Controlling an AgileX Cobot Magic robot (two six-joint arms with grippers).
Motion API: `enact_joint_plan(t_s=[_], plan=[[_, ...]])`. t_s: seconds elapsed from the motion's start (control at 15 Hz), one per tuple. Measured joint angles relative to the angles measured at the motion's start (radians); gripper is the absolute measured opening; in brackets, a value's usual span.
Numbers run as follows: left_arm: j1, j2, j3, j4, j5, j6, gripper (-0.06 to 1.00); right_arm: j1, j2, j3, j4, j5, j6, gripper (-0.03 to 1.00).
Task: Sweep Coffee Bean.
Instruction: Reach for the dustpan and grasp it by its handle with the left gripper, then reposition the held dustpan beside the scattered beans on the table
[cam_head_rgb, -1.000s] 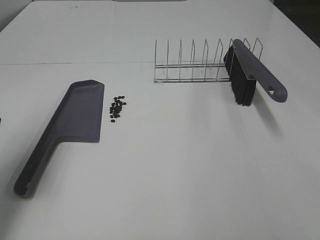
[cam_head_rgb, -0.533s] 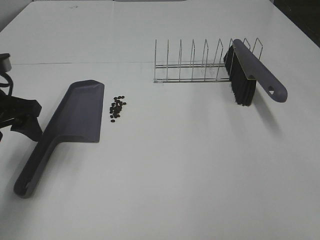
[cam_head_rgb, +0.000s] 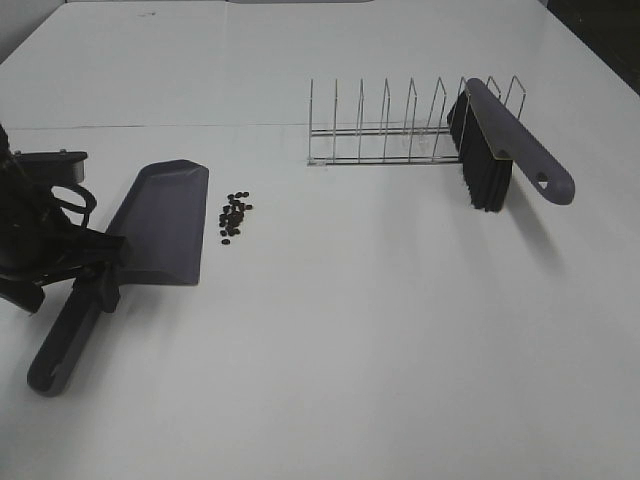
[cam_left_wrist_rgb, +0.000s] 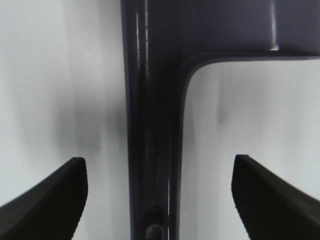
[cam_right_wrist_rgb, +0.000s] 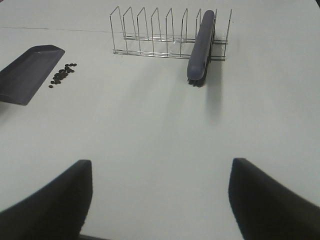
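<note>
The coffee beans lie in a small dark cluster on the white table, just right of the grey dustpan; they also show in the right wrist view. My left gripper is open, its fingers astride the dustpan's handle where it meets the pan. The grey brush with black bristles leans in the wire rack at the back right. My right gripper is open and empty, back from the brush, and is out of the high view.
The wire rack has several upright dividers. The table's far edge runs behind it. A seam line crosses the table at the back left.
My left arm has come in from the left edge and moved right to the dustpan's handle, fingers open around it. The dustpan, beans and brush have not moved.
</note>
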Motion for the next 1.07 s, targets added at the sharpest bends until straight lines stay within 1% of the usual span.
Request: enact_joint_plan(t_s=[0.33,0.4,0.47,0.53,0.6,0.67,0.73,1.07], plan=[[0.0,0.096,-0.002,0.014,-0.081,-0.006,0.72,0.0,0.0,0.0,0.0,0.0,0.0,0.64],[-0.001,0.101,-0.006,0.018,-0.081,-0.008,0.71,0.0,0.0,0.0,0.0,0.0,0.0,0.64],[-0.002,0.104,-0.006,0.024,-0.082,-0.009,0.68,0.0,0.0,0.0,0.0,0.0,0.0,0.64],[-0.002,0.107,-0.012,0.03,-0.088,-0.04,0.54,0.0,0.0,0.0,0.0,0.0,0.0,0.64],[-0.002,0.107,-0.012,0.03,-0.088,-0.04,0.54,0.0,0.0,0.0,0.0,0.0,0.0,0.64],[-0.002,0.109,-0.012,0.03,-0.085,-0.045,0.3,0.0,0.0,0.0,0.0,0.0,0.0,0.64],[-0.002,0.109,-0.013,0.027,-0.073,-0.058,0.32,0.0,0.0,0.0,0.004,0.0,0.0,0.64],[-0.002,0.079,-0.008,0.022,-0.003,-0.08,0.32,0.0,0.0,0.0,0.013,0.0,0.0,0.64]])
